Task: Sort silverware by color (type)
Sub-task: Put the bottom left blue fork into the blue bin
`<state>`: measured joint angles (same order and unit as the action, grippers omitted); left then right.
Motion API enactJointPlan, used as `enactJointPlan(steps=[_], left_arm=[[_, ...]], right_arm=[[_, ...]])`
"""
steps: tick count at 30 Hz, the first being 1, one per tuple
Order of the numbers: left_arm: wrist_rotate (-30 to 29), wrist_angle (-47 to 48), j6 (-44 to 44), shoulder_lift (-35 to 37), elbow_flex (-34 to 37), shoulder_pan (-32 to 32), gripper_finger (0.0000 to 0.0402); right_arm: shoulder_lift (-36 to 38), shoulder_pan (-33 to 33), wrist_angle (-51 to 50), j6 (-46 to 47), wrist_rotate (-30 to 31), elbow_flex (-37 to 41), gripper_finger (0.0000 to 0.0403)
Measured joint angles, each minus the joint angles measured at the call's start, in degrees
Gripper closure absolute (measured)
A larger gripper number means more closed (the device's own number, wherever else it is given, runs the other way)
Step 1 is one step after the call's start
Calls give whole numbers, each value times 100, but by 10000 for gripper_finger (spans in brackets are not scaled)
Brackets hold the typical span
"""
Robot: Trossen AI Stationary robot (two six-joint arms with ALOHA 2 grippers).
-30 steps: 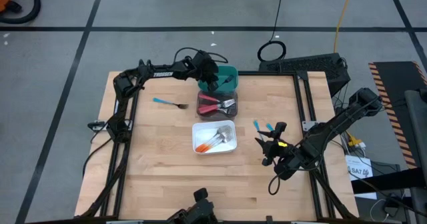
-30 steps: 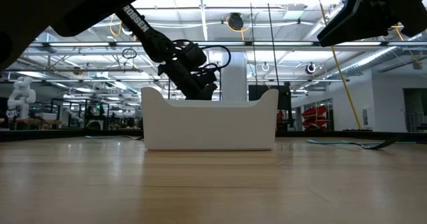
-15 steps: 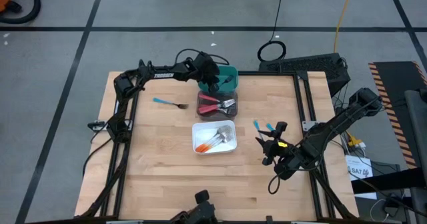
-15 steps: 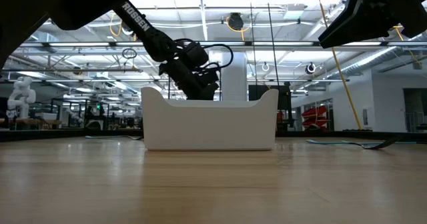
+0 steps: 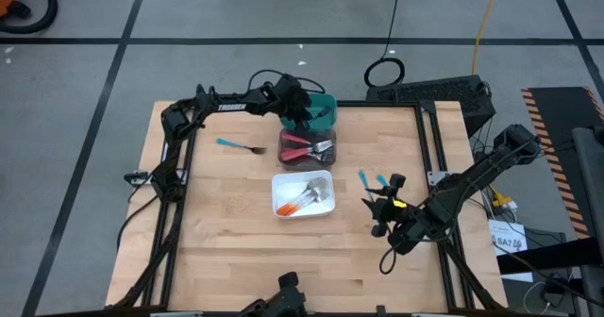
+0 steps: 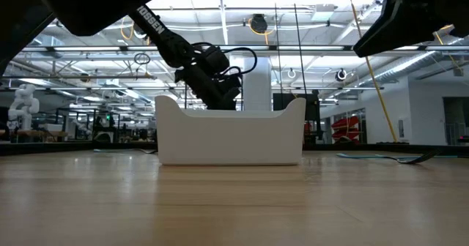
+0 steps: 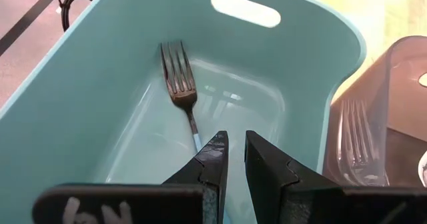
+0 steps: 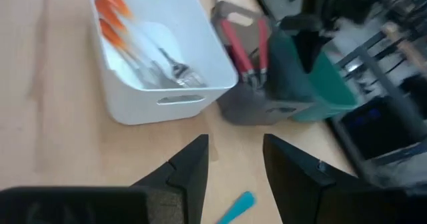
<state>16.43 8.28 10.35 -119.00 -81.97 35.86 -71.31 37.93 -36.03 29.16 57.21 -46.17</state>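
My left claw narrow, empty, over blue fork in teal bin; light, stiff, slippery—pinch the thin handle.

Three bins run from centre toward twelve o'clock; one fork lies at ten, two forks at three.

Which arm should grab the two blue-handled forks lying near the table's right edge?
Right. The right gripper, open, hovers beside those blue-handled forks; the left gripper is over the teal bin.
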Motion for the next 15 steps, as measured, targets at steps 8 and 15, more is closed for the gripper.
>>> enactJointPlan(steps=[8,15], left_arm=[[0,1,-19,2,0,0,348],[2,27,-39,2,0,0,348]], right_arm=[[29,-5,14,621,-187,0,264],[161,-231,-159,654,-671,-265,264]])
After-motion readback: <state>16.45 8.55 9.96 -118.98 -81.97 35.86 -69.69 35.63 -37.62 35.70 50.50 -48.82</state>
